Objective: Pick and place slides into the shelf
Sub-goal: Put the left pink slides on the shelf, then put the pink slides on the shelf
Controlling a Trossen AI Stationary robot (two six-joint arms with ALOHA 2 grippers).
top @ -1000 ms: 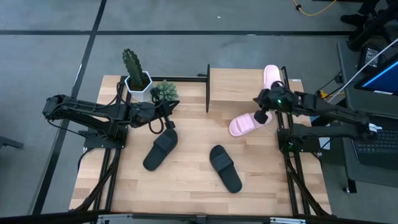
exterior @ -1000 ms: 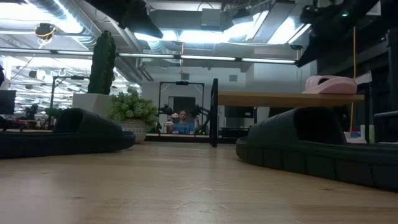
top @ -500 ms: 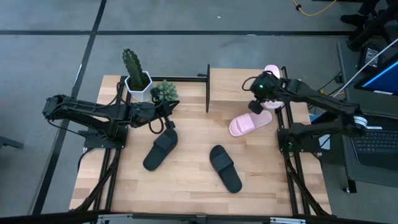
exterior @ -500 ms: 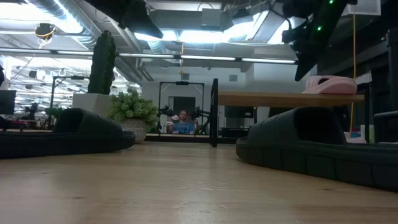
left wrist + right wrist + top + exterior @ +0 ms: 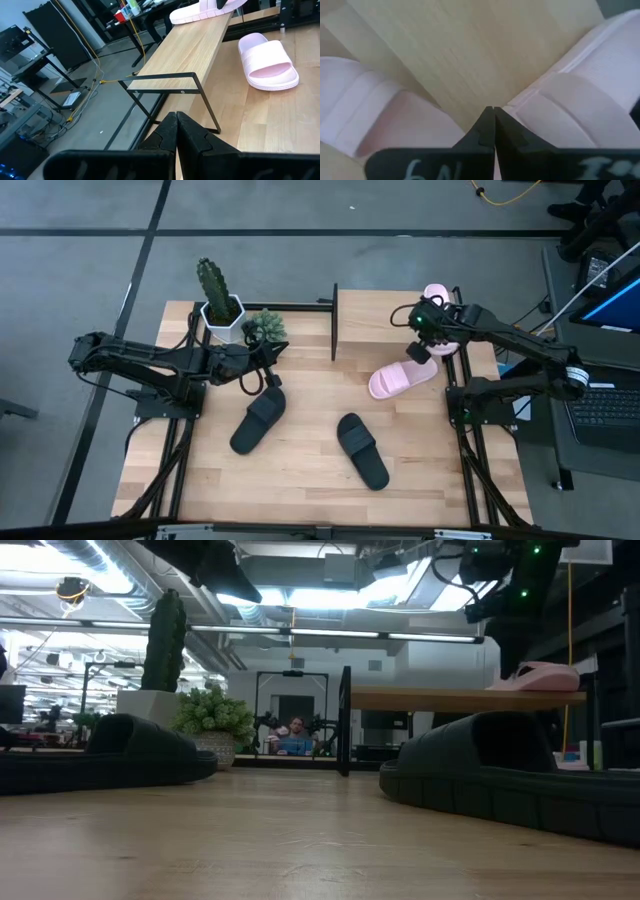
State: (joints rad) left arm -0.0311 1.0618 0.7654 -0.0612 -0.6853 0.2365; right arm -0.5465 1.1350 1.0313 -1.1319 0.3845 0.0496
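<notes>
The shelf (image 5: pixel 375 315) stands at the table's far right. One pale pink slide (image 5: pixel 437 293) lies on its board near the right end, partly under my right arm. The other pink slide (image 5: pixel 403 378) lies sole down on the table just in front of the shelf. Two black slides (image 5: pixel 258 420) (image 5: pixel 362 450) lie on the table's middle. My right gripper (image 5: pixel 417 353) is shut and slants down at the board's near edge, between the two pink slides. My left gripper (image 5: pixel 270 363) hovers shut above the left black slide. My right gripper has its shut fingertips (image 5: pixel 489 120) against the side rim of the shelf slide's sole (image 5: pixel 520 102), beside the strap. It slants down from the far right. In the low view the slide (image 5: pixel 548 676) rests on the board with its right end raised.
A cactus in a white pot (image 5: pixel 218 295) and a small green plant (image 5: pixel 262 328) stand at the far left, next to the shelf's black end frame (image 5: pixel 334 320). A laptop (image 5: pixel 610 400) sits off the table's right side. A person (image 5: pixel 295 735) shows far behind.
My right gripper has swung from above the pink slide on the table toward the far edge, over the shelf, tipping steeply downward and staying shut. The pink slide on the shelf has shifted in the last half second. In the low view its outline now slopes up to the right.
</notes>
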